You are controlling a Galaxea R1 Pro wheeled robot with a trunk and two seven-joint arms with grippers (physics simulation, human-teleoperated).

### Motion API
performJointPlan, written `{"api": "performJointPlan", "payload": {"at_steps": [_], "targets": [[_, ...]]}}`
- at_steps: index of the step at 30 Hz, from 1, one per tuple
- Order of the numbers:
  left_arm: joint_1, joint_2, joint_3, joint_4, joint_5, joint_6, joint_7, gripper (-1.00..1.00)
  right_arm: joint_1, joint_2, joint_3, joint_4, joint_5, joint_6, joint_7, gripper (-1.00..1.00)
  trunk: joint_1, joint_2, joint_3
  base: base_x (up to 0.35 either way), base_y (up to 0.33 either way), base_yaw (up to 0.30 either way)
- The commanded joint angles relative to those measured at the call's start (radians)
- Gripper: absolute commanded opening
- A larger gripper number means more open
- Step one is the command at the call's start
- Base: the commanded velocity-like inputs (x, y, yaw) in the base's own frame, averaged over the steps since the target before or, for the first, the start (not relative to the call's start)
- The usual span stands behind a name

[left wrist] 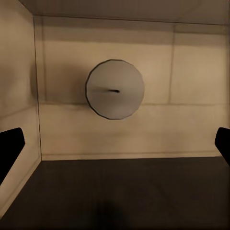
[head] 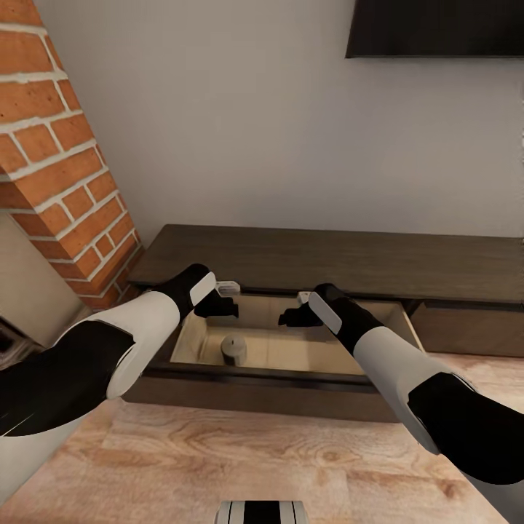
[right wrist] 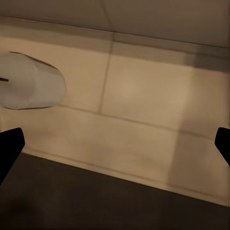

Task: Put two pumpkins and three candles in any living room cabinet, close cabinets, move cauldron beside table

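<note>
One candle (head: 233,350) stands upright on the pale floor of the cabinet's (head: 327,258) pulled-out drawer (head: 291,353), toward its left half, clear of the walls; seen from above in the left wrist view (left wrist: 115,89) w/ wick centred, and at the edge of the right wrist view (right wrist: 29,81). No pumpkins, cauldron or table among what the frames show.

Left gripper (head: 218,300) hovers over the drawer's back-left, above and slightly behind the candle; its fingertips (left wrist: 9,143) sit far apart at the frame edges, so jaws wide open, nothing held. Right gripper (head: 295,314) hangs over the drawer's middle, to the candle's right; fingertips (right wrist: 10,143) likewise spread wide, nothing btw them.

Handling, as a guess: candle prob light, stiff, waxy so a bit slick; short and stubby, so not prone to tipping but little side wall to grab. Best hold would be across the round body at mid-height, jaws straddling the diameter, approach from straight above; avoid pinching the wick or the top rim. Drawer is open; needs pushing shut later.
</note>
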Motion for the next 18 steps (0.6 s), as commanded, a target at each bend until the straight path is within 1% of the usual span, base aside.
{"api": "performJointPlan", "payload": {"at_steps": [1, 18], "targets": [[0.000, 0.000, -0.005, -0.001, 0.011, 0.004, 0.008, 1.00, -0.001, -0.001, 0.006, -0.001, -0.010, 0.002, -0.009, 1.00, -0.001, 0.000, 0.003, 0.000, 0.000, 0.000], [0.000, 0.000, -0.005, 0.000, 0.011, 0.005, 0.006, 1.00, -0.001, -0.001, 0.006, -0.001, -0.010, 0.002, -0.009, 1.00, -0.008, 0.004, 0.069, 0.000, 0.000, 0.000]]}}
